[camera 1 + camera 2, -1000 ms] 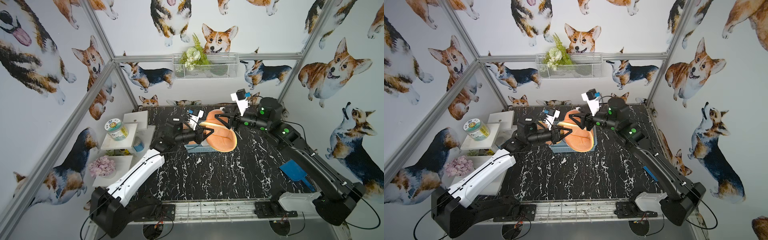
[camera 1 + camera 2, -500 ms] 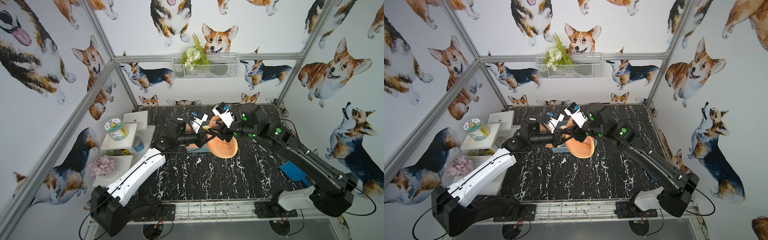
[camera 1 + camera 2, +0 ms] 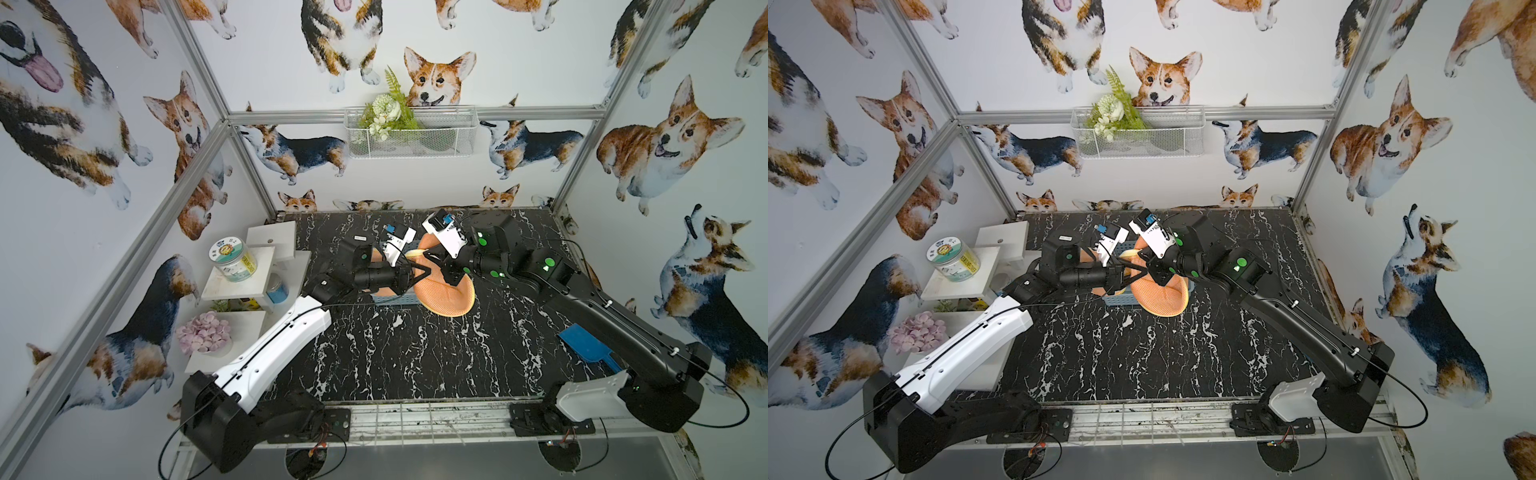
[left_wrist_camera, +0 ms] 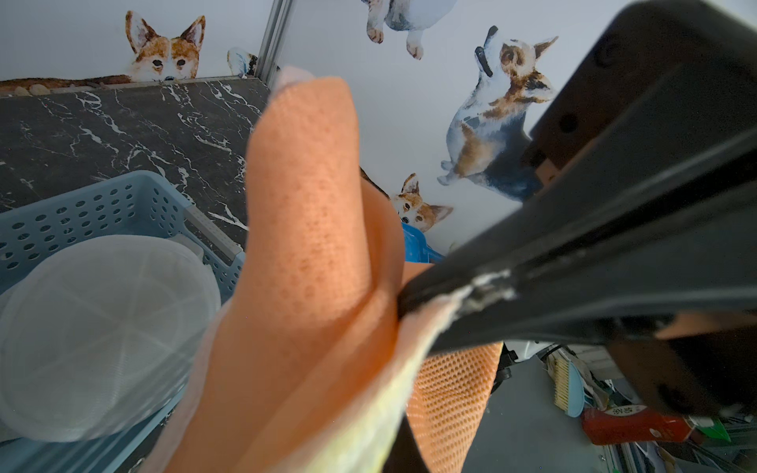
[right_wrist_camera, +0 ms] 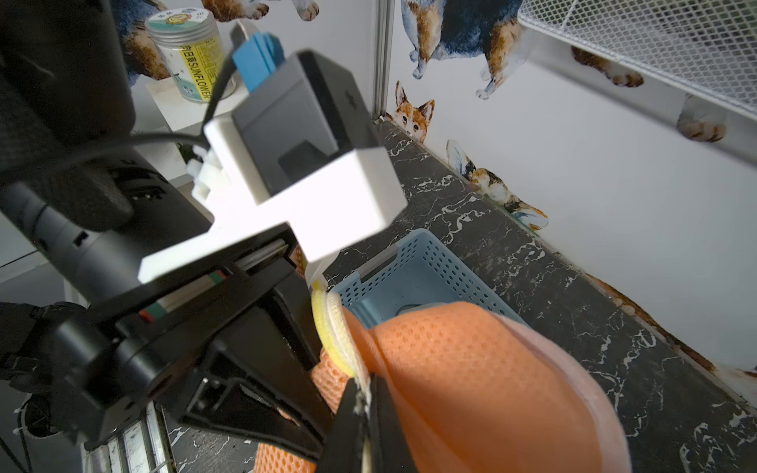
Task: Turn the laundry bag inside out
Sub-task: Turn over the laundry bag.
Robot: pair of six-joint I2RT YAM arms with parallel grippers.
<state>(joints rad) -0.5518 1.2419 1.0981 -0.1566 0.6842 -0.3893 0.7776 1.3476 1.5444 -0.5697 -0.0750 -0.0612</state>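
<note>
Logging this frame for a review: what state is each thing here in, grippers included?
left gripper, shut on the laundry bag.
right gripper, shut on the laundry bag.
laundry bag, pinched at its pale rim from both sides, mesh hanging below.
blue basket, upright on the table, holding a white mesh item.
jar, upright on the shelf, lid on.

Orange mesh laundry bag [image 3: 1163, 297] held up over the far middle of the black marble table [image 3: 1142, 357], sagging across a pale blue basket [image 3: 1119, 300]. Pinched at its upper edge by left gripper [image 3: 1139, 272] and right gripper [image 3: 1152, 277], both closed, tips nearly meeting. On white shelves beside the left arm: jar [image 3: 953, 262], pink flowers [image 3: 917, 332].
</note>
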